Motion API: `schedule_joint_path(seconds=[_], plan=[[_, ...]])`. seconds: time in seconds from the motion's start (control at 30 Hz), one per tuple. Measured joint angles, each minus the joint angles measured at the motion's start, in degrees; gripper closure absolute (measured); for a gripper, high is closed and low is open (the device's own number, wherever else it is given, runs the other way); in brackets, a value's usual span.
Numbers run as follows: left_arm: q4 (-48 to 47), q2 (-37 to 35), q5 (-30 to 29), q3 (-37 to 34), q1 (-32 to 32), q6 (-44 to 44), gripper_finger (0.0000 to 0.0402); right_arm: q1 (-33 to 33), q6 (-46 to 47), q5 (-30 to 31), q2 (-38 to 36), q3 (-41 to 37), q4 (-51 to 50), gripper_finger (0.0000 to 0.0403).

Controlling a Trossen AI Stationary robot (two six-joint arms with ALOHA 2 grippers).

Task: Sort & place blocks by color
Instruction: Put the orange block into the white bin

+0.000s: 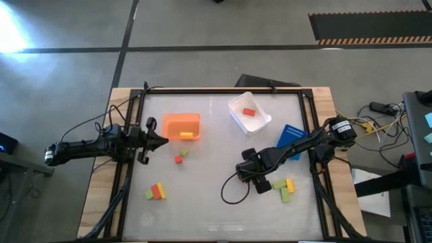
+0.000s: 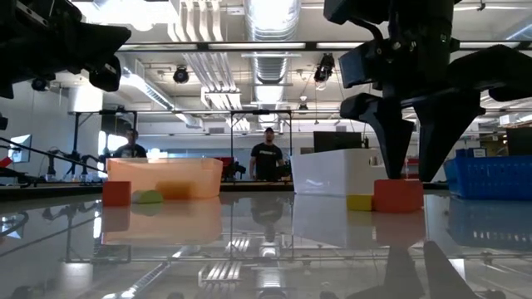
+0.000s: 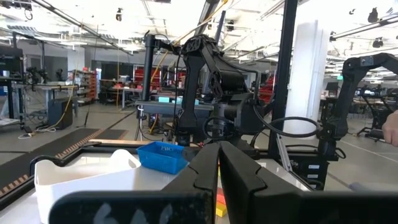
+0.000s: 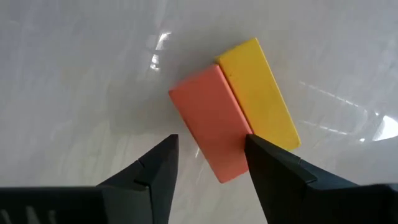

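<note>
My right gripper is open and points down over a red block that lies flat on the table, side by side with a yellow block. In the low view its fingers stand just above that red block; I see no touch. My left gripper is shut at the near left corner of the orange bin, which has a yellow block in it. Loose blocks lie near the middle, near left and near right.
The white bin with a red block in it sits toward the far edge. The blue bin lies partly under the right arm. A black cable loops in the air from the right gripper. People stand far behind the table.
</note>
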Motion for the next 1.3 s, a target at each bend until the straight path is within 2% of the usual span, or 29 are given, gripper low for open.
schedule_joint_path(seconds=[0.27, 0.53, 0.67, 0.9, 1.1, 1.2, 1.3], plan=[[0.00, 0.00, 0.00, 0.00, -0.01, 0.00, 0.0402, 0.00, 1.12, -1.28, -0.12, 0.01, -0.08, 0.0286], [0.07, -0.02, -0.01, 0.00, 0.00, 0.07, 0.0402, 0.02, 0.86, -2.40, -0.68, -0.05, -0.31, 0.0387], [0.82, -0.02, -0.60, 0.00, 0.01, 0.05, 0.0402, 0.02, 0.96, -2.02, -2.61, -0.25, -1.20, 0.0394], [1.12, -0.02, -5.36, 0.02, 0.01, -0.04, 0.0402, 0.00, 2.76, -1.29, -9.20, -0.43, -1.70, 0.0395], [3.83, -0.02, -6.11, 0.04, -0.01, -0.09, 0.0402, 0.07, 3.96, -1.15, -13.01, -2.09, -0.34, 0.0393], [3.94, -0.10, -6.12, 0.04, -0.01, -0.09, 0.0402, 0.28, 3.59, -1.16, -13.56, -4.03, 2.06, 0.0379], [4.28, -0.02, -6.12, 0.04, 0.01, -0.17, 0.0402, 0.33, 3.44, -1.22, -13.04, -5.38, 2.95, 0.0347]])
